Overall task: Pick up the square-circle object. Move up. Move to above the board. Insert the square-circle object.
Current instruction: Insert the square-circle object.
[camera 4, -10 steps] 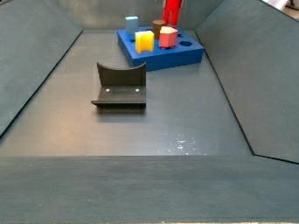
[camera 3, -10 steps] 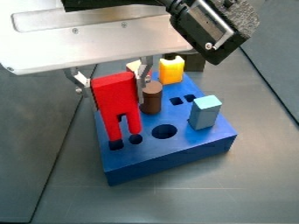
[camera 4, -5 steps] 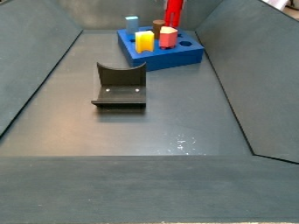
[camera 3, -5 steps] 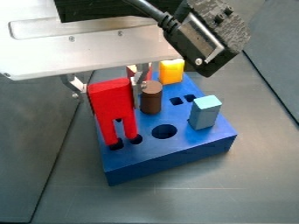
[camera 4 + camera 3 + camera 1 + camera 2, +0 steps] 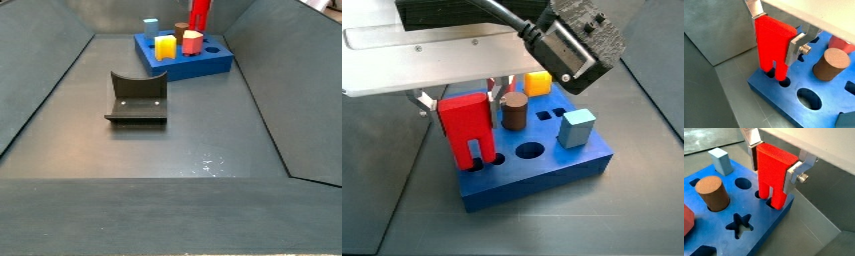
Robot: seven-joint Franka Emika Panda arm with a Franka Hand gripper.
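Gripper (image 5: 777,27) is clamped on the upper body of the square-circle object (image 5: 774,45), upright at a corner of the board (image 5: 791,102), both legs still outside their holes in both wrist views. Assessed risk: jamming. Any tilt or offset would bind the legs against the hole walls; continued downward force could then shift the board or slip the piece in the pads.

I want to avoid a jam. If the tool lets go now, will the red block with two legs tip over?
Probably: in a wrist view the square-circle object has both legs still outside the board holes. It looks rigid and tall, so pushing it sideways could bind it. The tool grips its flat sides.
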